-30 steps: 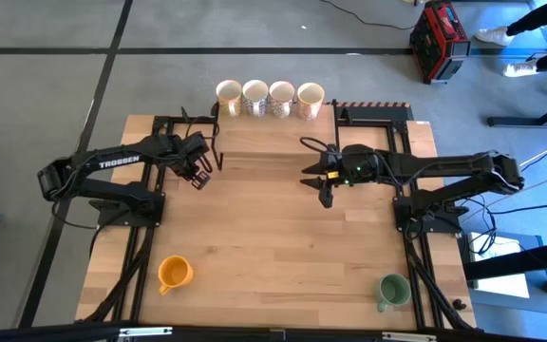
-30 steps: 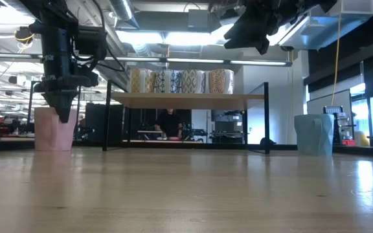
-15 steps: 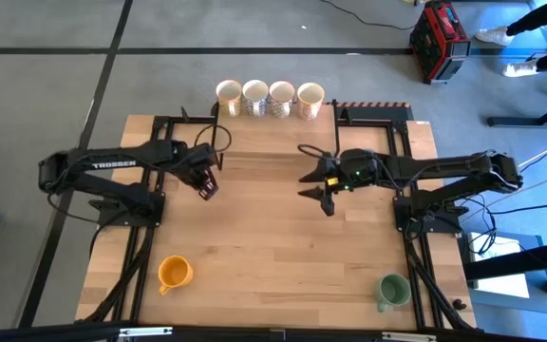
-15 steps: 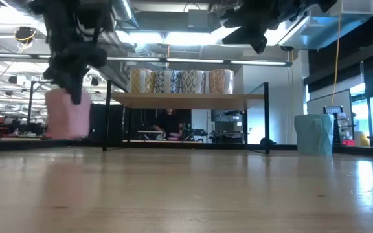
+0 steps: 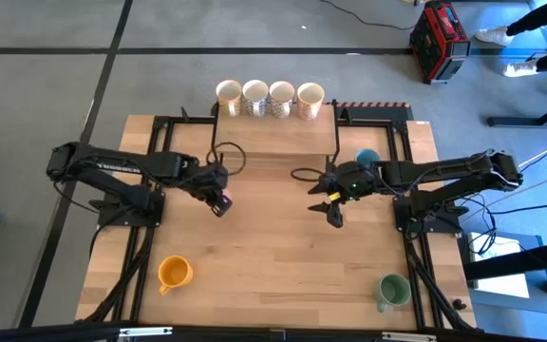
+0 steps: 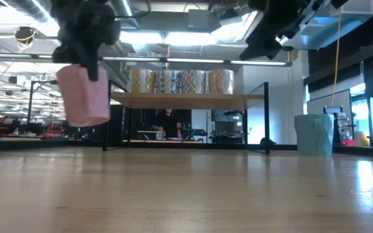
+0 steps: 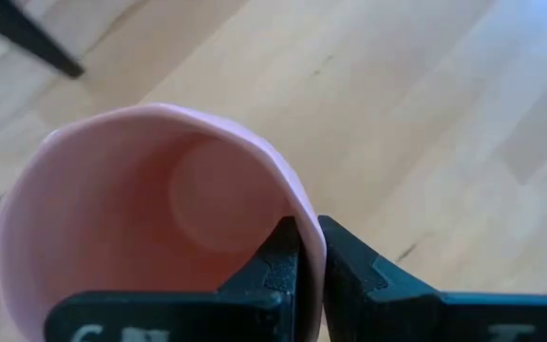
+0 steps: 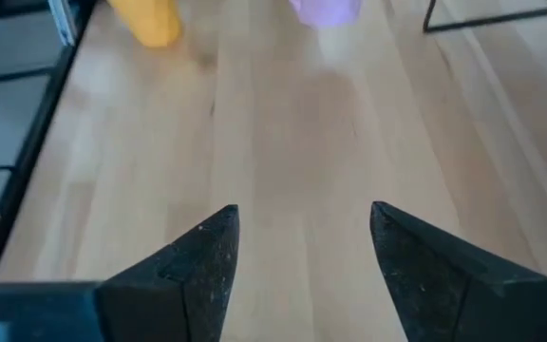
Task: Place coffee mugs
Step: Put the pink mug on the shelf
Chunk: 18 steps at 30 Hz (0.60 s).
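Gripping the rim of the pink mug, the left end effector has one finger inside the cup and the other outside, pinching the wall. In the low view the mug hangs clear above the surface, tilted slightly. From above, this end effector sits left of the surface's middle, with the pink mug just under it.

Across from it, the right end effector hovers right of centre, its fingers spread wide apart with nothing between them and bare wood below. The light blue mug stands just behind the right arm, near the rack.

Four cream patterned mugs stand in a row on the raised shelf at the far edge. The orange mug sits near the front left corner and the green mug near the front right corner, both well apart from the arms.
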### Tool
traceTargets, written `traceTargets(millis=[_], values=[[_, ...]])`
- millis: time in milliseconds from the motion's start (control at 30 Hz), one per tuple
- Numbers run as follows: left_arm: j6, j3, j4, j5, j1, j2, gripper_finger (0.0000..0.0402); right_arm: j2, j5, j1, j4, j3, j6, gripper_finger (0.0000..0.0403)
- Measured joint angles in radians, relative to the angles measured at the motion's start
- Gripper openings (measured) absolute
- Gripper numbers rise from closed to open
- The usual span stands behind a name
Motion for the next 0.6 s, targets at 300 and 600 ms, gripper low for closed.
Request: traceTargets(millis=[300, 600], values=[[-0.051, 0.185, 0.015, -0.033, -0.095, 0.247, 0.0021, 0.000, -0.007, -0.002, -0.155, 0.000, -0.070, 0.0230], [-0.061, 0.333, 0.021, -0.084, -0.144, 0.485, 0.0022, 0.000, -0.007, -0.002, -0.225, 0.000, -0.142, 0.0230]])
